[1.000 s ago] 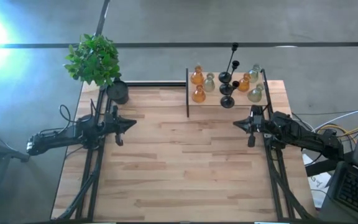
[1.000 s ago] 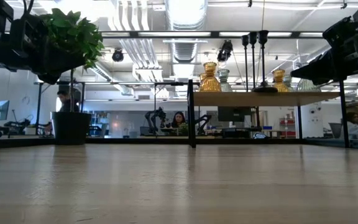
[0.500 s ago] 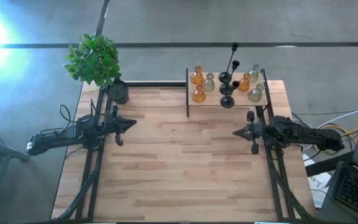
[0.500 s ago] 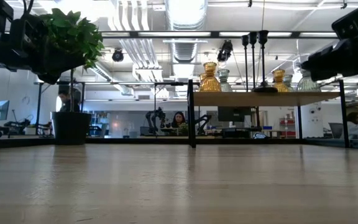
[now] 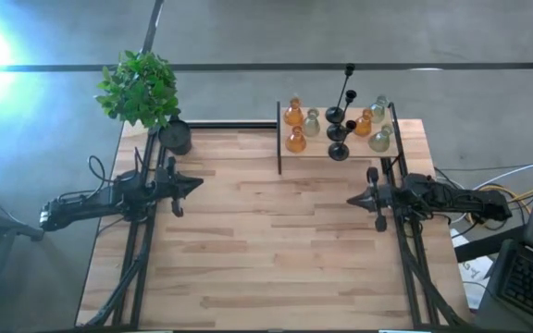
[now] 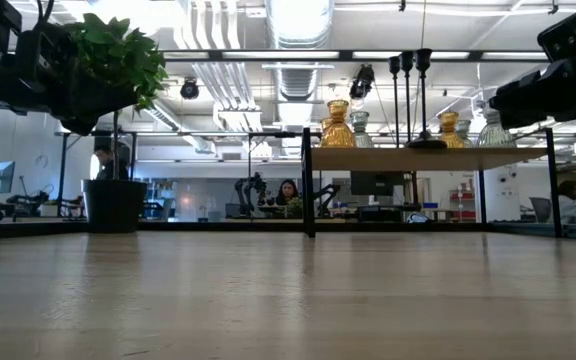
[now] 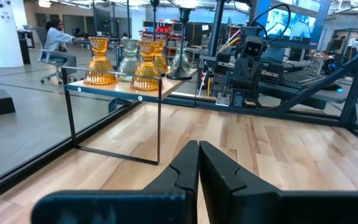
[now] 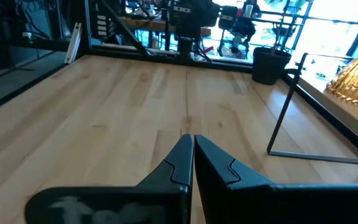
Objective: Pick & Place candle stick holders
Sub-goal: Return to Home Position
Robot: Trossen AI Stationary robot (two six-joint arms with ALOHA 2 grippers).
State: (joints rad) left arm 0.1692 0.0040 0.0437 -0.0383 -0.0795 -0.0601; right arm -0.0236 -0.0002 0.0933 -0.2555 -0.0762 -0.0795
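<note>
Several candle stick holders stand by their bases on a raised wooden shelf [image 5: 315, 146] at the table's far right: amber glass ones [image 5: 295, 141], pale clear ones [image 5: 379, 140] and black stemmed ones [image 5: 339, 148]. The low view shows them on the shelf [image 6: 428, 157]. In the left wrist view the amber ones [image 7: 145, 67] stand far ahead. My left gripper [image 5: 198, 184] hovers shut at the table's left edge, pointing level toward the right. My right gripper [image 5: 351, 200] hovers shut at the right edge, just near of the shelf, pointing left. Neither touches anything.
A green plant in a black pot [image 5: 175, 137] stands at the far left corner. The shelf rests on thin black metal legs [image 5: 278, 148]. Bare wooden tabletop [image 5: 266, 240] lies between the two arms. Cables and a keyboard sit off the table's right side.
My right arm has swung toward the table's near edge, so its gripper now points straight left instead of slanting toward the far left. It has stayed shut. The holders have not moved.
</note>
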